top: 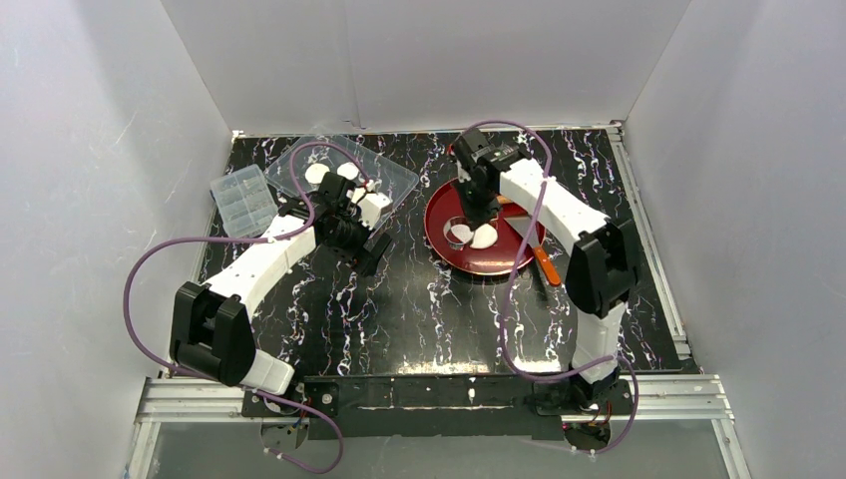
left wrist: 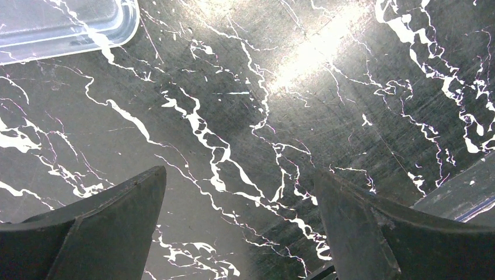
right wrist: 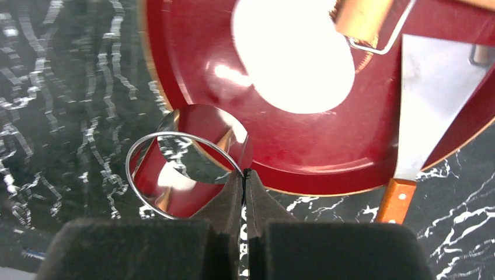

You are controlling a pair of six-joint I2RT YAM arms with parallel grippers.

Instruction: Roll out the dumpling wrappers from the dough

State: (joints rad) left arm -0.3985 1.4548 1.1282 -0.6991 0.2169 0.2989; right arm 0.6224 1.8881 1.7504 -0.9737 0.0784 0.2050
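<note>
Black tabletop [left wrist: 245, 87] bore a red plate [right wrist: 327, 157] of dough [right wrist: 292, 58], likely soft and tearable, best lifted by its edge. Right gripper [right wrist: 244, 175] pinched a metal ring [right wrist: 198, 151]; left gripper [left wrist: 239, 175] hung spread.

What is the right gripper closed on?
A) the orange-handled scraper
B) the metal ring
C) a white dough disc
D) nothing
B: the right wrist view shows the right gripper shut on the thin rim of the metal ring, at the edge of the red plate.
</note>
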